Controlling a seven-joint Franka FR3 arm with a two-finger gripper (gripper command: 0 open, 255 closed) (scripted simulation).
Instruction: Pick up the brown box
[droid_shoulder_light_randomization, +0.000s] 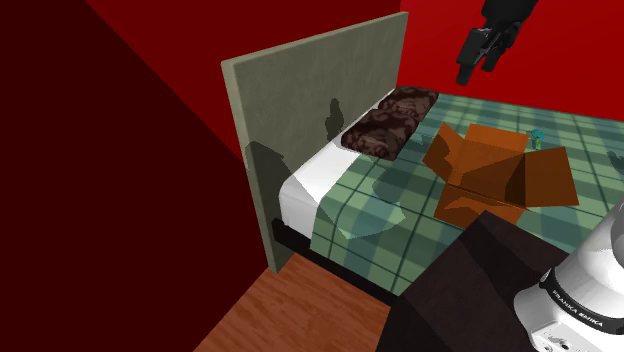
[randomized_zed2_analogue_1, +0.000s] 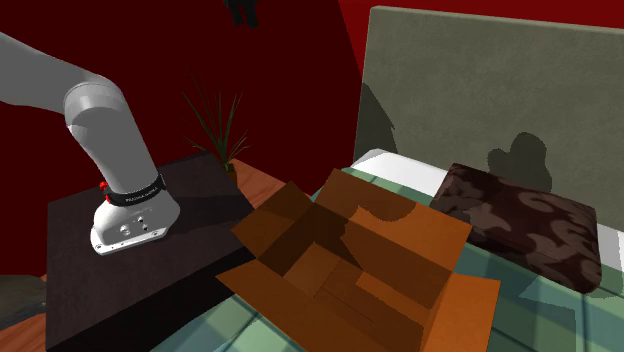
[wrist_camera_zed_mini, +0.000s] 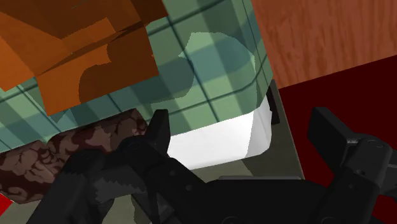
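Observation:
An open brown box (droid_shoulder_light_randomization: 495, 175) with its flaps spread lies on the green plaid bed (droid_shoulder_light_randomization: 380, 225), close to the stand. In the second exterior view the box (randomized_zed2_analogue_1: 350, 255) shows an empty inside. My black gripper (droid_shoulder_light_randomization: 478, 68) hangs high in the air above the bed, over its edge near the stand, well clear of the pillow and the box. In the wrist view the gripper (wrist_camera_zed_mini: 245, 127) is open, its fingers (wrist_camera_zed_mini: 159, 127) standing wide apart with nothing between them. The box (wrist_camera_zed_mini: 70, 44) lies beyond the fingertips, off to one side.
A dark patterned pillow (droid_shoulder_light_randomization: 390, 120) rests against the grey-green headboard (droid_shoulder_light_randomization: 310, 100). A small teal object (droid_shoulder_light_randomization: 537, 137) sits on the bed behind the box. My dark stand (droid_shoulder_light_randomization: 470, 290) borders the bed, with a potted plant (randomized_zed2_analogue_1: 215, 125) behind it. Wooden floor (droid_shoulder_light_randomization: 290, 315) and red walls surround.

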